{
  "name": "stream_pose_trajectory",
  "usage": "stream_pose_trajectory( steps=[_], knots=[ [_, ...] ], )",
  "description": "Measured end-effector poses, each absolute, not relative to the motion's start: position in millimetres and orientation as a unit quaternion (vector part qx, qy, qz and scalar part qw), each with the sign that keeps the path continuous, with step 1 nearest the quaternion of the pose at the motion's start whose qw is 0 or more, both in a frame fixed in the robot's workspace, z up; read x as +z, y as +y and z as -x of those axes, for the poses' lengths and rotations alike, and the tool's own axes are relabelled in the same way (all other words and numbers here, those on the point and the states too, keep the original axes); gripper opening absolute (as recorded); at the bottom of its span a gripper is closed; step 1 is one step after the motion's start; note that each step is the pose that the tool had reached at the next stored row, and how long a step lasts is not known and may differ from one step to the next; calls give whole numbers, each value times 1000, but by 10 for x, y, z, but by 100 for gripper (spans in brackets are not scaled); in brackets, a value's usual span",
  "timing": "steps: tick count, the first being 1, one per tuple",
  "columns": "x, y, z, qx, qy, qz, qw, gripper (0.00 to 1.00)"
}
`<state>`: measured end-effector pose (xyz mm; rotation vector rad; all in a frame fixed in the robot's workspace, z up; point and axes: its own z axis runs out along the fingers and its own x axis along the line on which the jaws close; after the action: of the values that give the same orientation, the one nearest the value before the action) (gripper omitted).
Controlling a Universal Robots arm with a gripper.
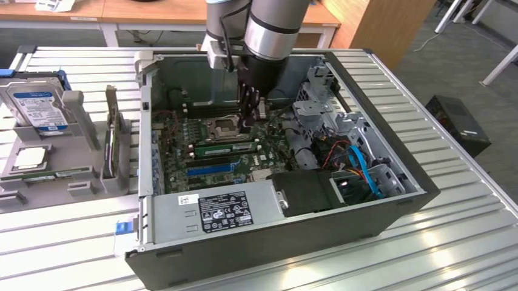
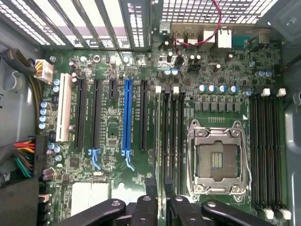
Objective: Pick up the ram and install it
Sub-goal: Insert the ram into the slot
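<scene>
One thin green ram stick [image 1: 222,147] is seen slotted upright near the middle of the green motherboard [image 1: 179,136], beneath the narrowly parted, empty gripper [image 2: 158,185]; seating is judged underway, needing even pressure.

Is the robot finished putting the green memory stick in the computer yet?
Nearly, it seems. Done: a green memory stick sits along the black slots beside the empty chip socket. In hand: the gripper hovers over the board near it; I cannot tell whether it grips anything. Left: whether the stick is clicked fully down is not clear.
</scene>
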<state>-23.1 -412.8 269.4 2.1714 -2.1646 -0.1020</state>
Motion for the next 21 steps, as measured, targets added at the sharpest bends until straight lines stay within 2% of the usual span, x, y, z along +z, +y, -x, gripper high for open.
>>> stream_pose_trajectory(
  steps=[9,21],
  knots=[
    [2736,-4128,283,-14,-705,-709,18,19],
    [2844,-4128,283,-14,-705,-709,17,19]
  ],
)
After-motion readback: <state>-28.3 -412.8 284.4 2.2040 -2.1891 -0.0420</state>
